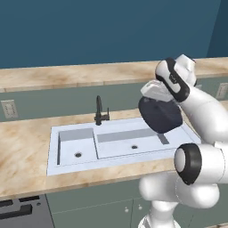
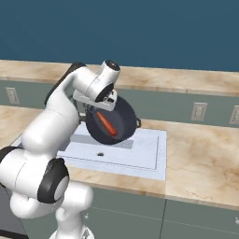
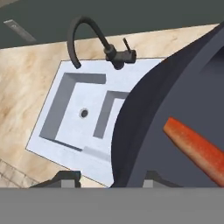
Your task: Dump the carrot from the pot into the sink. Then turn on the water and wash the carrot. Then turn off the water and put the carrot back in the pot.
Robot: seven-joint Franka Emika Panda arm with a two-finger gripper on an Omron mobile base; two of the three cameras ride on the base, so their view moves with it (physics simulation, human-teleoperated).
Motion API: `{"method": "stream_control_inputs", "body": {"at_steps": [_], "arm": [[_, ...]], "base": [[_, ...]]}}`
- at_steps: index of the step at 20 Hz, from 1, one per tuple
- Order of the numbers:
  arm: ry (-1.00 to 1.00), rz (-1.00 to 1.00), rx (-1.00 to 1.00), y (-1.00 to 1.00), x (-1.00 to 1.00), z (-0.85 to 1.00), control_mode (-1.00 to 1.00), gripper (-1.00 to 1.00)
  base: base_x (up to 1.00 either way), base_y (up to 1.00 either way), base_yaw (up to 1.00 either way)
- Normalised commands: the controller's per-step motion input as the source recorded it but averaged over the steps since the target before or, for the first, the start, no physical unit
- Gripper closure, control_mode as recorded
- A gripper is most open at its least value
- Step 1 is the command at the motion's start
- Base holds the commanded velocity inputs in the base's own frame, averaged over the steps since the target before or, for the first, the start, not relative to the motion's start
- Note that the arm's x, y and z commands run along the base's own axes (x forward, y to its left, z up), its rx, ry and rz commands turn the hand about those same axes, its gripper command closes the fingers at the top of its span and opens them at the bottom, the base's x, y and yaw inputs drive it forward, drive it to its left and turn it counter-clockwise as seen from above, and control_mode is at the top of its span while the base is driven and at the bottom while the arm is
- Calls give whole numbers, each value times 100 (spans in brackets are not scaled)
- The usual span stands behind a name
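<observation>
Carrot (image 3: 194,146), nearest the hand camera: it lies inside the pot (image 3: 175,109), against the pot's inner wall, long axis slanting across the hand view from upper left to lower right. Its visible upper-left end is blunt; the other end is cut off by the frame edge, so its point is not seen there. In the right base view the carrot (image 2: 107,125) runs diagonally across the pot's (image 2: 114,121) tilted interior.

The pot is held in the air, tipped steeply on its side, just below the end effector (image 2: 101,106) and above the sink (image 1: 120,142). The end effector is clamped on the pot's rim; its fingertips are both visible in the hand view, one on each side of the rim, and in the left base view only the pot's (image 1: 160,116) dark underside shows beneath the end effector (image 1: 153,94).

Beyond and below the end effector, the pale double-basin sink (image 3: 74,113) is set into a marbled tan table (image 1: 26,151). A black faucet (image 1: 99,112) stands at the sink's back edge, its curved spout (image 3: 85,35) over the narrower basin. One drain hole (image 3: 83,113) is visible past the pot; the wider basin is largely hidden by it. Behind the table a grey-green backsplash carries wall outlets (image 2: 199,111), with a dark teal wall (image 1: 89,31) above.
</observation>
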Motion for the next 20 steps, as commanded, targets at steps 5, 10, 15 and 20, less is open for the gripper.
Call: {"method": "stream_control_inputs", "body": {"at_steps": [5, 10, 15, 20], "arm": [[-8, 1, 22, 20, 50, 8, -100, 100], [-2, 0, 18, 1, 54, 0, -100, 100], [0, 0, 20, 0, 36, 0, -100, 100], [-1, 1, 21, 0, 22, 0, -100, 100]], "base": [[0, 0, 0], [0, 0, 0], [0, 0, 0], [0, 0, 0]]}}
